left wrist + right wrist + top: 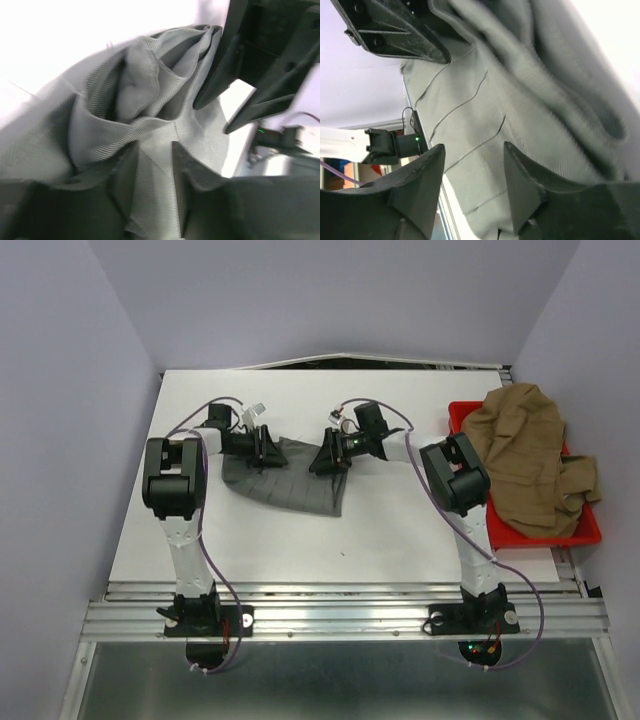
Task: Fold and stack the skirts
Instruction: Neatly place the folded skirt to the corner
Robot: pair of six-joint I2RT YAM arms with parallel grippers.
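A ribbed metal rail (340,602) runs along the near edge, with a smooth white table (300,545) beyond it. The gray skirt (295,485) lies mid-table, a soft trapezoid of fine twill weave with stitched seam lines. At its left end the left gripper (262,448) is opening over a bunched fold, and the cloth rises in deep pleats past its black fingers (125,175). At its far right corner the right gripper (328,455) holds its matte black fingers (422,180) apart over flat fabric. Right of this, a glossy red tray (590,532) holds a crumpled tan skirt (525,455) draping over its rim.
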